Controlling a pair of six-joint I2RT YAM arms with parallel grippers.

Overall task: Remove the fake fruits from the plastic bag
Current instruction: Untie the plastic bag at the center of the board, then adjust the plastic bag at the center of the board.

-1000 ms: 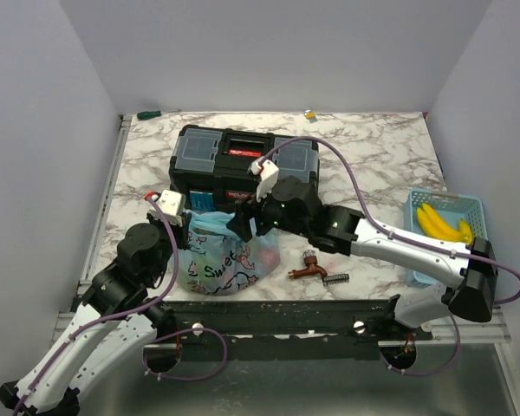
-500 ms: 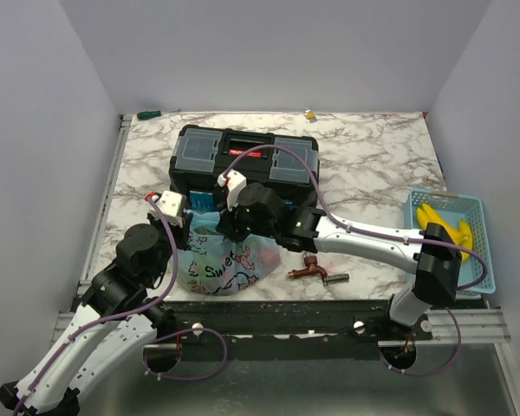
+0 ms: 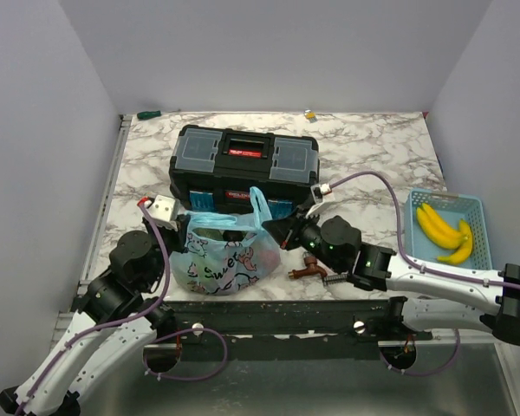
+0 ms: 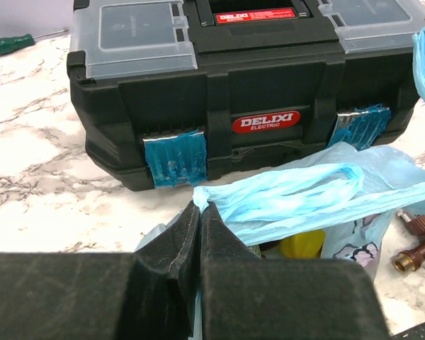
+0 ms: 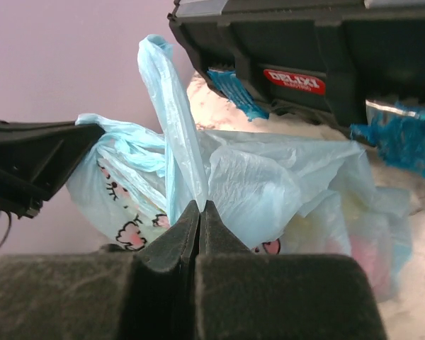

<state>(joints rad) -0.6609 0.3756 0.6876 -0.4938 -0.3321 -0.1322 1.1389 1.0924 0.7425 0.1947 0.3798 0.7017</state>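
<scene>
Bag (image 3: 217,260) sits at the near edge of the bench (image 3: 373,156), just in front of a black toolbox (image 3: 243,165). Left hand (image 4: 200,211) is pinched together on the bag's left rim. Right hand (image 5: 200,207) is clamped on the right handle, which stands upright. Yellow fruit (image 4: 301,244) shows inside. Bananas (image 3: 442,227) lie in the basket (image 3: 446,197) at right.

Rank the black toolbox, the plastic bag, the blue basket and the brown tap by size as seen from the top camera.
1. The black toolbox, clearly largest.
2. The plastic bag and blue basket look too alike to rank.
3. The brown tap, smallest.
</scene>
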